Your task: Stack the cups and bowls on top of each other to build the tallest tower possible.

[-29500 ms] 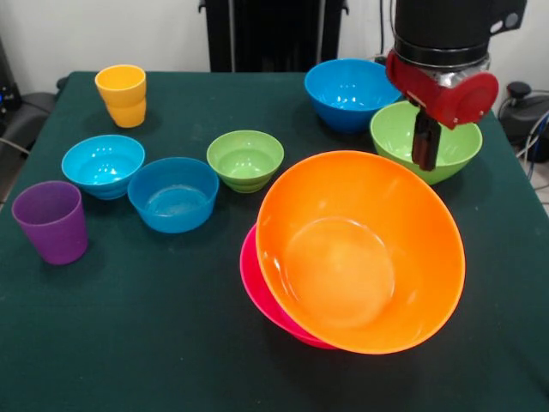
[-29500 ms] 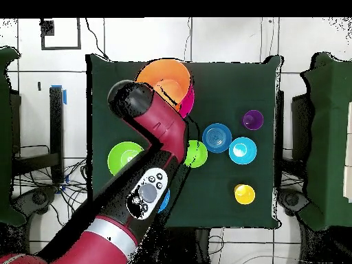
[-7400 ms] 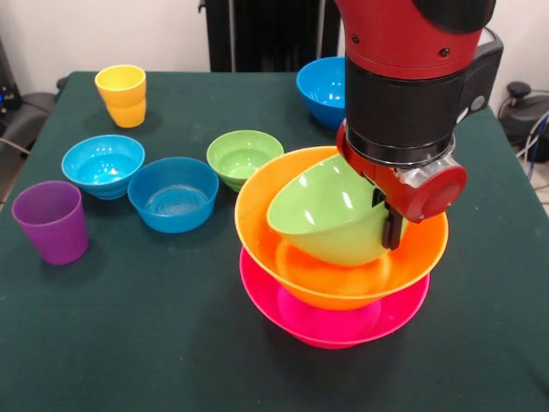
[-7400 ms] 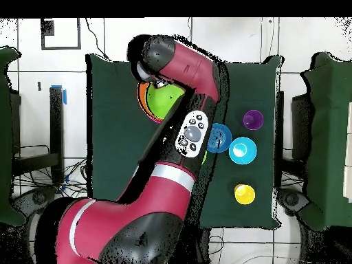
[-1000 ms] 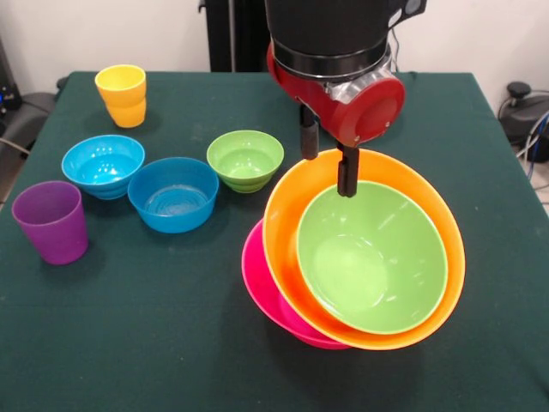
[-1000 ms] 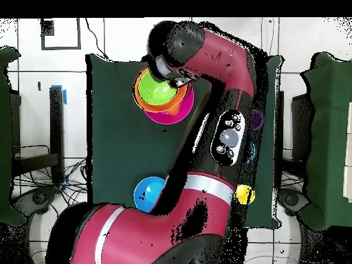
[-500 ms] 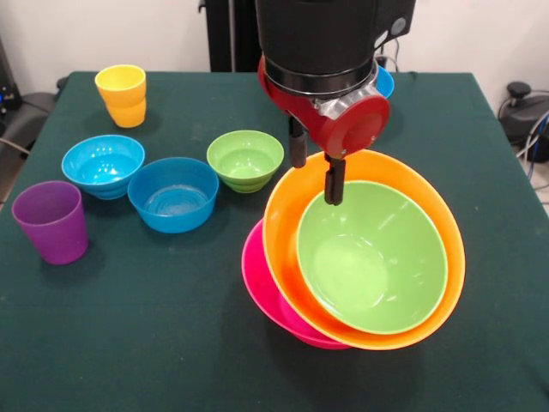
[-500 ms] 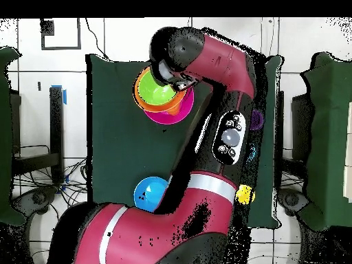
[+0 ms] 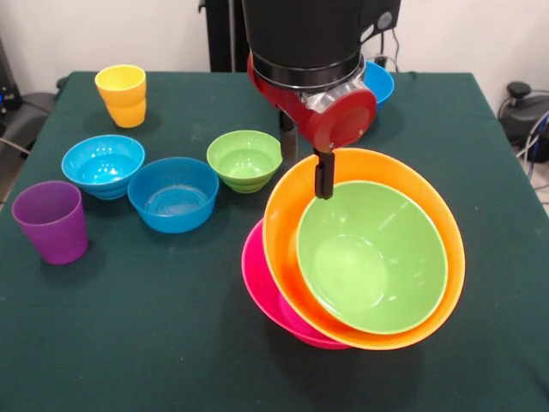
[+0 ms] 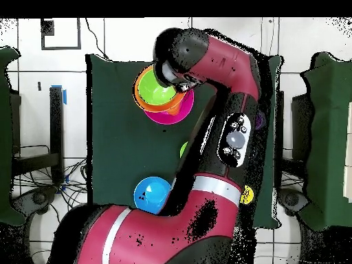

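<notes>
The tower stands at the front right of the table in the front view: a large pink bowl (image 9: 256, 287) at the base, a large orange bowl (image 9: 283, 225) tilted on it, and a medium green bowl (image 9: 371, 257) nested inside. My gripper (image 9: 305, 160) is open and empty, just above the orange bowl's far rim. A small green bowl (image 9: 244, 158), a blue bowl (image 9: 173, 194), a cyan bowl (image 9: 103, 163), a purple cup (image 9: 51, 221) and a yellow cup (image 9: 121, 94) stand apart on the left. The orange cup is hidden. The overhead view shows the green bowl (image 10: 157, 93) in the tower.
A medium blue bowl (image 9: 381, 82) sits behind the arm at the back and also shows in the overhead view (image 10: 151, 194). The arm (image 10: 227, 82) covers most of the loose cups and bowls from above. The table has a dark green cloth (image 9: 154, 343).
My gripper has drifted left in the front view and lifted slightly away from the green bowl, staying open and empty. The tower has not moved.
</notes>
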Controlling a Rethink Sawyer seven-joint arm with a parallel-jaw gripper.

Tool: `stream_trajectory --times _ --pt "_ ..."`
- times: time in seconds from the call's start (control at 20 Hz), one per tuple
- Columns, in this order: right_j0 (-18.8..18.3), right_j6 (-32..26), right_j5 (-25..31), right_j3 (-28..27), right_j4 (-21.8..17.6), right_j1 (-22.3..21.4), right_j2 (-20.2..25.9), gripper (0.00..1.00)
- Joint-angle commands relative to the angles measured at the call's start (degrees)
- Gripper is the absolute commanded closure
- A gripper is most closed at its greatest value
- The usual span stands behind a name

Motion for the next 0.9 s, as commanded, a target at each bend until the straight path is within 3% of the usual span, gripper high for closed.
stream_trajectory --times 0.05,0.7,0.9 --pt "-0.95 -10.55 -4.29 7.34 -4.74 -0.94 8.20 0.00" --pt "1.16 -4.13 -0.84 4.20 -4.61 -0.53 7.37 0.00" --pt "2.34 -0.49 -1.68 1.34 -4.36 1.65 6.81 0.00"
